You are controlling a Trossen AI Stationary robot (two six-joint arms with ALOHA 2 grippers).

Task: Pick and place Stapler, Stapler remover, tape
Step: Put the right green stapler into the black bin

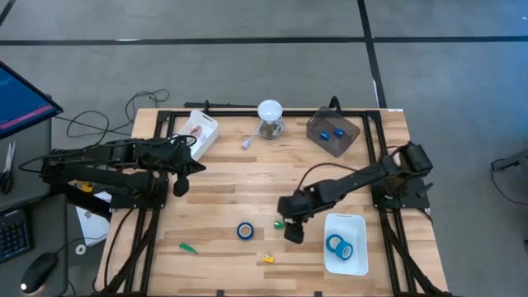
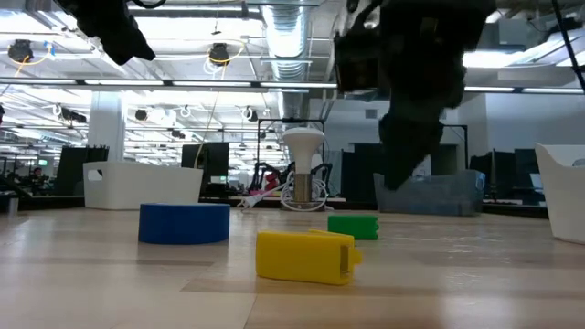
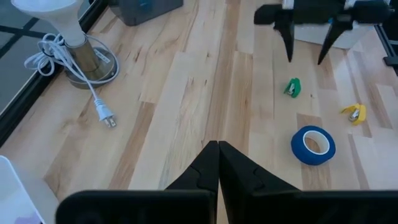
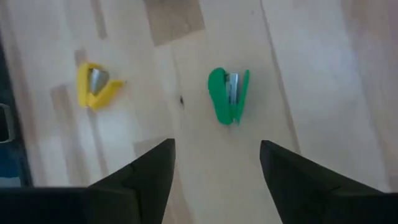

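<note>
A small green stapler remover (image 4: pixel 228 94) with metal claws lies flat on the wooden table (image 1: pixel 239 177); it also shows in the high view (image 1: pixel 279 223). My right gripper (image 4: pixel 214 168) hangs open just above it, touching nothing; the high view puts this gripper (image 1: pixel 293 231) beside the remover. A similar yellow piece (image 4: pixel 94 84) lies close by. One blue tape roll (image 1: pixel 245 230) lies flat on the table to the left of them. More blue tape (image 1: pixel 338 246) sits in a white tray (image 1: pixel 356 223). My left gripper (image 3: pixel 217 163) waits shut at the table's left (image 1: pixel 180 186). Which piece is the stapler I cannot tell.
A second green piece (image 1: pixel 188 247) lies near the front left. At the far edge stand a white tray (image 1: pixel 202 132), a small lamp (image 1: pixel 270 117) with a loose plug cord (image 1: pixel 247 142), and a grey bin (image 1: pixel 334 132) holding blue things.
</note>
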